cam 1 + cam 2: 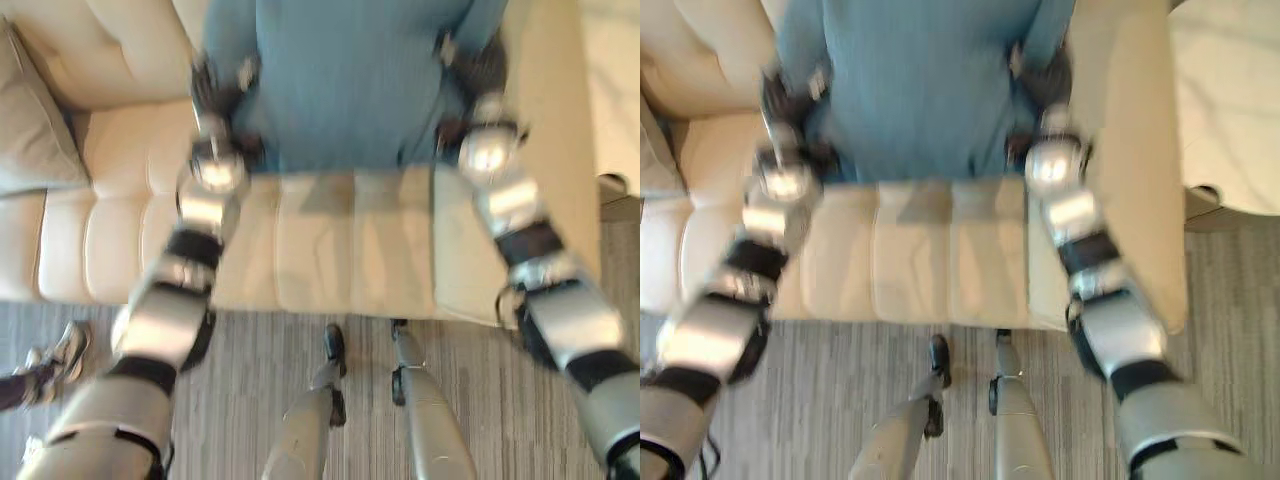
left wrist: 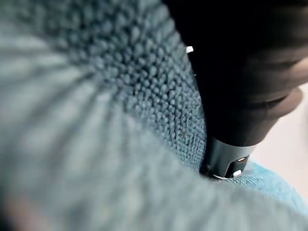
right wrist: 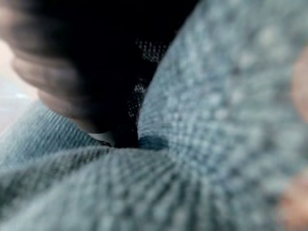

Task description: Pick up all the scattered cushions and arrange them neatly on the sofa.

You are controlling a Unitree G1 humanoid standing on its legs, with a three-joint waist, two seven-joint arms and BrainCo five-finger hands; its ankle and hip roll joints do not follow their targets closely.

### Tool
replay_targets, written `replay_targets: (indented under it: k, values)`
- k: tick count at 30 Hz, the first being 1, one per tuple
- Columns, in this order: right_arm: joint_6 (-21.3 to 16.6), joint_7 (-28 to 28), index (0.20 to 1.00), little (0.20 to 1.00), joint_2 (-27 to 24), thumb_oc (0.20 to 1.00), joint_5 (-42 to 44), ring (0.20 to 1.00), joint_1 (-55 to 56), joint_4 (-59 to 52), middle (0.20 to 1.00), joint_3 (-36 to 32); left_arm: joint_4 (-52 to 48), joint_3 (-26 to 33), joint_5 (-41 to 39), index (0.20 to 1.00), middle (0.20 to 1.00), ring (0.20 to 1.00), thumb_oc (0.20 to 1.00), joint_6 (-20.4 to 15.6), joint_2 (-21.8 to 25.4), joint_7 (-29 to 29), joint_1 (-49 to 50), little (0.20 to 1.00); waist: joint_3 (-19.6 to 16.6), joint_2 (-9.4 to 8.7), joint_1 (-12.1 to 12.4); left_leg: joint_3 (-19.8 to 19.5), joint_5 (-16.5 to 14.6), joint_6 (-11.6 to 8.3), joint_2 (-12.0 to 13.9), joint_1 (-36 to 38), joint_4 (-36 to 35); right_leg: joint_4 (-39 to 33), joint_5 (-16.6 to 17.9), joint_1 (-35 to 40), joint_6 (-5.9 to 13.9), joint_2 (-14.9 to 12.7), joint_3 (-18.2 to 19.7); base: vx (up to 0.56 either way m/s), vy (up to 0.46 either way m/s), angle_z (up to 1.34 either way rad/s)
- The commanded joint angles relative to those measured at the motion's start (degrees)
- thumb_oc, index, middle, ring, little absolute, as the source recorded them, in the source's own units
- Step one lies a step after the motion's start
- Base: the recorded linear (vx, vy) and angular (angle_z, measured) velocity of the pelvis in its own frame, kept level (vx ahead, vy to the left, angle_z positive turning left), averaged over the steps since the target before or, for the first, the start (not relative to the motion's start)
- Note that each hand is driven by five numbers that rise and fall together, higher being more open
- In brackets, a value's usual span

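Evidently the step in hand is carrying or setting down a cushion: a large blue-teal cushion (image 1: 345, 80) is held between the left hand (image 1: 222, 95) and the right hand (image 1: 470, 75), one on each side of it, above the cream sofa's (image 1: 330, 250) seat and in front of its backrest. Its lower edge hangs near the back of the seat; whether it rests on the seat yet I cannot tell. Both wrist views show knitted blue fabric bunched tight against each dark hand cover, so each hand looks clamped on the cushion's side, though the fingers themselves are mostly buried in the cloth.

A beige cushion (image 1: 35, 120) already leans in the sofa's left corner against the arm. A person's shoe (image 1: 68, 350) shows on the striped floor near the sofa's front left edge.

Next, I judge, the blue cushion should be lowered until its bottom edge sits on the seat, tipped back against the backrest so it stands upright, then both hands let go together and draw outward without dragging it askew. Placing it beside the beige one would keep the row tidy
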Motion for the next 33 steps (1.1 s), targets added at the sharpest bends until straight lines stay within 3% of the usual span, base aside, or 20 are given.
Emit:
replay_targets:
  k: [1, 2, 3, 4, 5, 7, 13, 19, 23, 28, 29, 32, 33]
  values:
    - [-7.06, -2.34, 0.200, 0.200, 4.98, 0.200, -2.71, 0.200, -1.33, -8.55, 0.200, 5.20, -9.50, -8.22, -0.96, 0.200, 0.200, 0.200, 0.200, -7.23, 0.65, -1.82, 3.42, 0.200, -3.78, -2.21, 1.05, -3.44, -6.85, 1.19, -2.63, 1.56, 4.06, 8.56, -12.42, 1.03, 9.00, -1.97, 1.47, 0.06, -0.033, 0.00]
    - [-7.08, 0.49, 1.000, 1.000, 3.54, 1.000, 1.25, 1.000, -4.03, -3.98, 1.000, 8.40, -4.40, -9.80, -2.50, 0.730, 0.730, 0.730, 0.730, -5.88, 2.07, -3.26, -0.15, 0.730, -3.75, -2.11, 1.40, -3.81, -6.15, 1.05, -2.54, 0.99, 3.22, 8.35, -12.34, 0.41, 9.01, -2.09, 1.37, 0.03, -0.017, 0.05]
    - [-7.32, 0.67, 1.000, 1.000, 3.41, 1.000, 1.51, 1.000, -4.53, -3.55, 1.000, 8.48, -3.92, -9.93, -2.79, 1.000, 1.000, 1.000, 1.000, -6.04, 2.10, -3.56, -0.72, 1.000, -3.58, -2.08, 1.40, -3.87, -6.08, 1.04, -2.55, 0.92, 3.15, 8.37, -12.34, 0.32, 9.00, -2.11, 1.31, 0.06, -0.025, 0.21]
    - [-7.19, 3.72, 1.000, 1.000, 0.91, 1.000, 6.77, 1.000, -5.56, 1.53, 1.000, 11.05, 1.70, -11.56, -5.44, 1.000, 1.000, 1.000, 1.000, -3.96, 3.65, -6.28, -3.37, 1.000, -3.03, -2.06, 1.41, -4.18, -5.07, 0.80, -2.51, 0.29, 2.42, 8.04, -11.97, -0.15, 9.07, -2.07, 1.08, 0.02, -0.008, 0.24]
    - [-7.34, 3.91, 1.000, 1.000, 0.81, 1.000, 6.98, 1.000, -5.82, 1.78, 1.000, 11.07, 2.01, -11.69, -5.65, 1.000, 1.000, 1.000, 1.000, -4.06, 3.66, -6.51, -3.72, 1.000, -2.94, -2.07, 1.44, -4.21, -5.02, 0.80, -2.51, 0.28, 2.35, 8.02, -11.95, -0.17, 9.06, -2.07, 1.05, 0.03, -0.023, 0.17]
    - [-5.40, 7.40, 1.000, 1.000, -3.92, 1.000, 12.14, 1.000, -2.77, 5.04, 1.000, 11.94, 5.01, -11.13, -7.48, 1.000, 1.000, 1.000, 1.000, -1.96, 5.87, -8.42, -3.09, 1.000, -1.89, -2.05, 1.48, -4.87, -4.05, 0.60, -2.49, -0.22, 1.18, 7.57, -11.74, -0.67, 9.01, -1.98, 0.51, 0.03, -0.038, -0.19]
    - [-1.97, 12.60, 1.000, 1.000, -8.63, 1.000, 13.17, 1.000, 6.89, 4.27, 1.000, 13.89, 4.39, -9.23, -6.11, 1.000, 1.000, 1.000, 1.000, 0.55, 7.32, -10.06, 7.18, 1.000, -0.69, -3.66, 0.74, -5.61, -3.78, 0.45, -2.44, 0.66, 1.08, 7.31, -11.74, 0.33, 8.64, -1.58, 0.26, 0.02, -0.024, 0.12]
    - [-2.20, 17.89, 1.000, 1.000, -13.26, 1.000, 13.91, 1.000, 29.70, -6.35, 1.000, 6.36, 4.47, -2.20, 2.21, 1.000, 1.000, 1.000, 1.000, 4.30, 11.84, -12.84, 28.69, 1.000, 1.77, -5.98, -1.60, -4.32, -5.67, 0.59, -2.50, 4.04, 2.82, 7.36, -11.88, 4.28, 8.43, -1.65, 0.67, -0.02, 0.037, 0.03]
    - [-3.06, 19.42, 1.000, 1.000, -15.56, 1.000, 12.69, 1.000, 38.12, -10.90, 1.000, 2.27, 4.12, 2.08, 3.63, 1.000, 1.000, 1.000, 1.000, 4.51, 12.31, -13.00, 35.48, 1.000, 1.91, -6.70, -2.47, -3.12, -6.34, 0.56, -2.53, 4.80, 3.31, 6.98, -11.39, 5.31, 8.55, -1.84, 0.95, -0.05, 0.065, -0.25]
    - [-3.55, 20.61, 1.000, 1.000, -16.69, 1.000, 8.32, 1.000, 52.80, -20.88, 1.000, -5.04, -10.57, 7.25, 5.71, 1.000, 1.000, 1.000, 1.000, 2.83, 10.43, -12.82, 48.60, 1.000, 1.34, -6.98, -2.94, -2.24, -7.40, 0.71, -2.75, 6.87, 4.43, 6.72, -11.30, 8.37, 8.64, -2.57, 0.65, -0.04, 0.024, -0.02]
    - [-3.85, 21.60, 1.000, 1.000, -16.44, 1.000, 5.92, 1.000, 60.62, -27.07, 1.000, -9.11, -18.94, 9.89, 6.47, 1.000, 1.000, 1.000, 1.000, 1.79, 9.45, -14.00, 56.16, 1.000, 0.09, -7.13, -3.21, -2.11, -7.95, 0.86, -2.74, 9.20, 4.13, 6.38, -11.57, 10.77, 8.64, -2.72, 0.51, 0.00, 0.019, -0.08]
    - [-4.11, 23.03, 1.000, 1.000, -16.16, 1.000, 2.98, 1.000, 68.76, -32.92, 1.000, -12.77, -26.18, 12.02, 8.04, 1.000, 1.000, 1.000, 1.000, 1.72, 8.41, -16.33, 64.78, 1.000, -1.48, -7.40, -3.43, -1.91, -8.33, 1.14, -2.81, 11.90, 3.74, 5.83, -11.85, 13.60, 8.79, -2.98, 0.28, 0.02, 0.027, -0.07]
    - [-4.31, 25.53, 1.000, 1.000, -15.76, 1.000, 0.41, 1.000, 78.29, -37.52, 1.000, -16.21, -31.58, 14.57, 9.14, 1.000, 1.000, 1.000, 1.000, 1.94, 7.20, -19.60, 73.83, 1.000, -3.22, -7.58, -3.88, -1.76, -8.98, 1.42, -2.70, 15.04, 3.46, 5.37, -12.42, 16.96, 9.06, -2.90, -0.13, 0.07, 0.055, -0.07]
